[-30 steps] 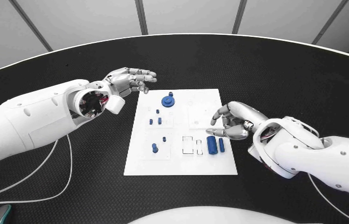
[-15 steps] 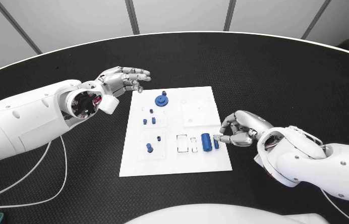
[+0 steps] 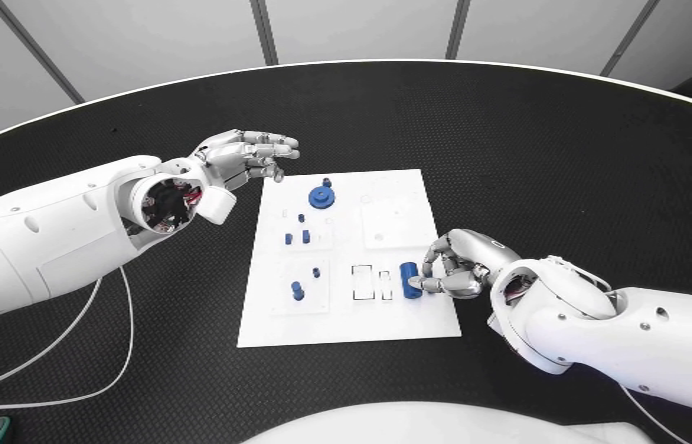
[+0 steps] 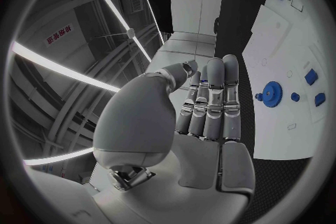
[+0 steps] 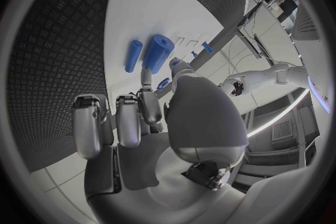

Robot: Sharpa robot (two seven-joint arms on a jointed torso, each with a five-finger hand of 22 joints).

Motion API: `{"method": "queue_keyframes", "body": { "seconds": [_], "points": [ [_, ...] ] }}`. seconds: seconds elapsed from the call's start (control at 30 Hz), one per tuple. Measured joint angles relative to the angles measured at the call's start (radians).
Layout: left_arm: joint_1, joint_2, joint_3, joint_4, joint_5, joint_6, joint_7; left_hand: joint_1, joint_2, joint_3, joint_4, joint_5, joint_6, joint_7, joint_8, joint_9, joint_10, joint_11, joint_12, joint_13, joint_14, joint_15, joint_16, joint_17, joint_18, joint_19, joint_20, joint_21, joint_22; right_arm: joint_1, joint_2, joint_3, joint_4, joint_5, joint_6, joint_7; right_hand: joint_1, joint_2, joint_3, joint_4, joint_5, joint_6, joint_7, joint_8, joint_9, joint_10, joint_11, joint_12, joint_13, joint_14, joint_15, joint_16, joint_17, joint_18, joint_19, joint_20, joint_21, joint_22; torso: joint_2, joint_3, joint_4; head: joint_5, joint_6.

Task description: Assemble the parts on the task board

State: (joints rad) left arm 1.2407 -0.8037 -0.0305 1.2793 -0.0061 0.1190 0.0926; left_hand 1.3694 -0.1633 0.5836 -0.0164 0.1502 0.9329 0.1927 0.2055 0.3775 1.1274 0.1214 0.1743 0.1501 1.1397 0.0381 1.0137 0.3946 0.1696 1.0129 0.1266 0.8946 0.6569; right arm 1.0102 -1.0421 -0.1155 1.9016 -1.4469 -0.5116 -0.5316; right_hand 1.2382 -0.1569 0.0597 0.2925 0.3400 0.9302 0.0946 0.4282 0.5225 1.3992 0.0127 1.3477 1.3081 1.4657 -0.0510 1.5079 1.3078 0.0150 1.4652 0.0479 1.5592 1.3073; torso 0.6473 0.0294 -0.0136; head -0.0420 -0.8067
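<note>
Parts lay scattered on the board (image 3: 397,319), the white plate in the middle of the black table (image 3: 548,144). A blue gear (image 3: 322,198) sat near the board's far edge, with a small peg (image 3: 327,182) just beyond it. Three small blue pieces (image 3: 297,233) lay closer in on the board's left side, and two more stood nearer the front. At the board's right edge a thick cylinder (image 3: 411,279) lay beside a thinner pin (image 5: 133,55), the two close together and roughly parallel in the right wrist view.

The right hand (image 3: 459,266) was low over the board's right edge, fingers curled in beside those two parts, fingertips (image 3: 420,286) at the cylinder. Whether it truly gripped the cylinder could not be told; in the right wrist view both parts lay just beyond the fingers.

The left hand (image 3: 245,156) hung off the board's far left corner, above the table, fingers loosely extended and holding nothing.
</note>
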Motion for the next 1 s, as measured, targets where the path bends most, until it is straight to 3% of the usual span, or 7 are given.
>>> {"method": "queue_keyframes", "body": {
  "seconds": [0.57, 1.0],
  "points": [
    [0.000, -0.001, 0.000, 0.001, 0.000, 0.000, -0.001, 0.000, 0.000, -0.003, 0.003, 0.000, 0.000, 0.000, 0.000, 0.000, 0.000, 0.000, 0.000, 0.000, 0.000, 0.000, 0.000, -0.001, 0.000, 0.000, 0.000, 0.000, -0.001, -0.010, 0.042, 0.000, -0.037, 0.000, 0.024, -0.008, 0.000, 0.000, 0.000, 0.000, 0.009, -0.007, 0.000, 0.000, 0.000, 0.003, 0.003, 0.000, 0.000, 0.000, 0.000, 0.000, 0.000, 0.000, 0.000, 0.000, 0.005, 0.000, 0.000, -0.0008, -0.0010, 0.009, -0.002],
    [0.000, -0.001, 0.000, 0.002, 0.000, 0.003, -0.006, 0.000, 0.000, -0.003, 0.003, 0.000, 0.000, 0.000, 0.000, 0.000, 0.000, 0.000, 0.000, 0.000, 0.000, 0.000, 0.000, -0.001, 0.000, 0.000, 0.000, 0.000, -0.001, -0.015, 0.088, 0.000, -0.076, 0.000, 0.045, -0.026, -0.018, 0.018, -0.017, 0.000, 0.010, -0.007, 0.000, 0.004, 0.002, 0.003, 0.004, 0.000, 0.000, 0.000, 0.000, 0.000, 0.000, 0.000, 0.000, 0.000, 0.005, 0.000, 0.000, -0.0016, -0.0001, 0.011, -0.007]
  ]
}}
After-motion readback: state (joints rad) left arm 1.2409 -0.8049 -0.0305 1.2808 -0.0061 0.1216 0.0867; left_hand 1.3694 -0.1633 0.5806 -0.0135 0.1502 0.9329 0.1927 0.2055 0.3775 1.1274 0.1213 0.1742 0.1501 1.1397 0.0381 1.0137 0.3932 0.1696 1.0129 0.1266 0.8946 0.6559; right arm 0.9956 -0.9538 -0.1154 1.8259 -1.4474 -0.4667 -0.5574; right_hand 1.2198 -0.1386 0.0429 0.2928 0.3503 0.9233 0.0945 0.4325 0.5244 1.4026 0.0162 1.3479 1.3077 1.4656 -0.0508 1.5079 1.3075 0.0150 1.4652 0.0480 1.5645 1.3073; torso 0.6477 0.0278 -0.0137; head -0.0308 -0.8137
